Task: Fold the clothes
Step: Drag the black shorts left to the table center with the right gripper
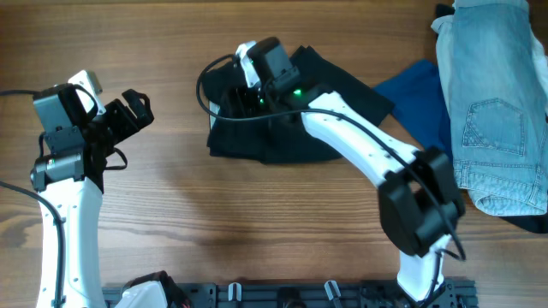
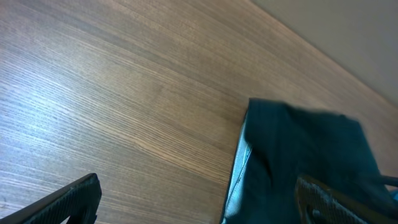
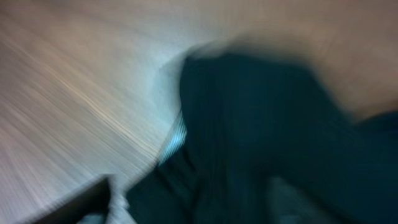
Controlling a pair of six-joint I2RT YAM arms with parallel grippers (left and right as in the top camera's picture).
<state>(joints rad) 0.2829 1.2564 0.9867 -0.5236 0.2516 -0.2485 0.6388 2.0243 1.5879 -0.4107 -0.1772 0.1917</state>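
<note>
The black clothes lie bunched and partly folded at the back middle of the wooden table. They also show in the left wrist view, with a pale inner waistband along the near edge, and in the blurred right wrist view. My right gripper hangs over the garment's left part; its fingers look spread apart over the fabric, with nothing held. My left gripper is open and empty, left of the clothes; in its wrist view one finger overlaps the black fabric.
Light-blue denim jeans lie at the far right, on a bright blue cloth and a dark item. A black rail runs along the table's front edge. Bare wood lies in front of the clothes.
</note>
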